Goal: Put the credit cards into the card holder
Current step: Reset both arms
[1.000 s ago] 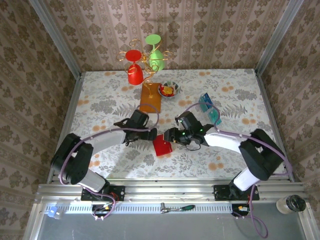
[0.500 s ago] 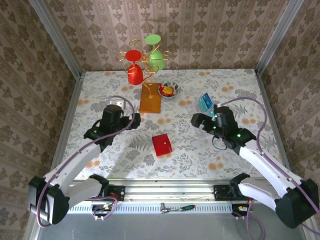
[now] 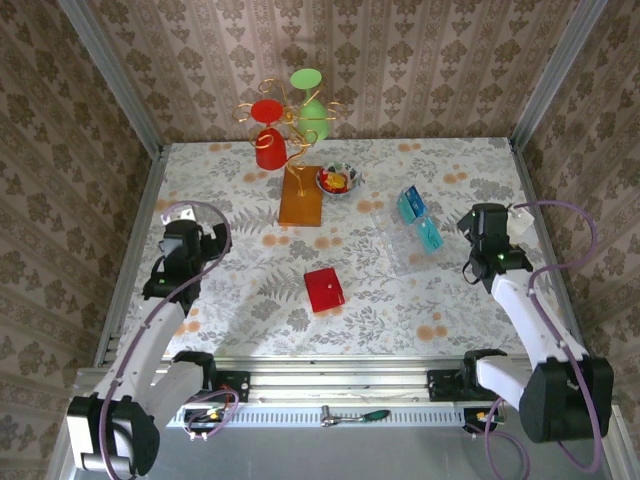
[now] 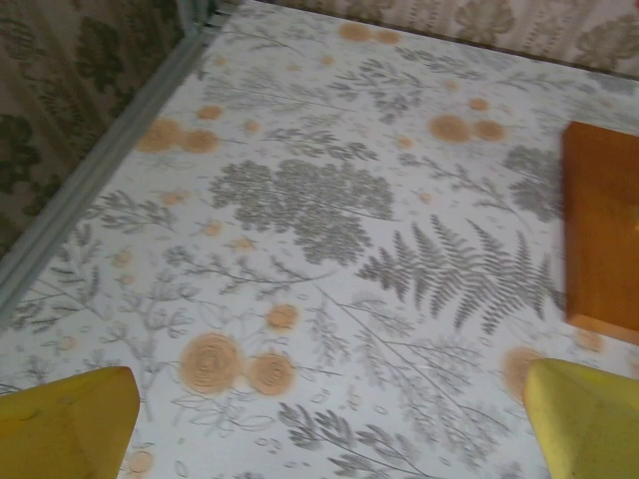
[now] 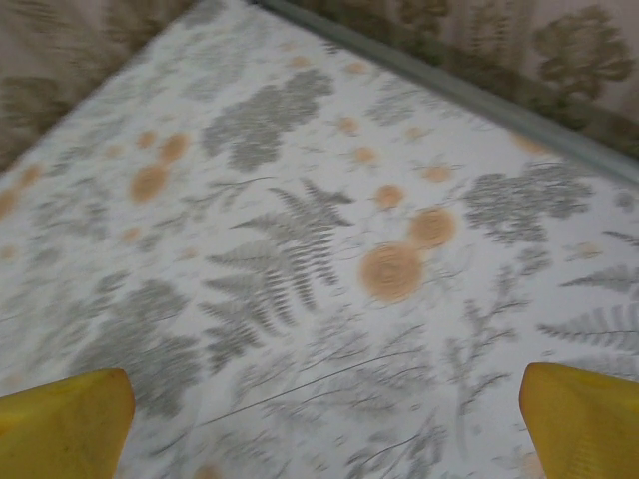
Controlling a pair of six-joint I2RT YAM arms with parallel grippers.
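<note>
With left gripper (image 4: 319, 424) and right gripper (image 5: 319, 424) spread wide and empty, we would pin the red card holder (image 3: 323, 290) open before sliding in the teal credit cards (image 3: 430, 236).

Red card holder (image 3: 323, 290): glossy, folded shut, lying flat (slightly skewed). Teal credit cards (image 3: 411, 205): well apart, upper right, in clear rack (image 3: 398, 243).
</note>
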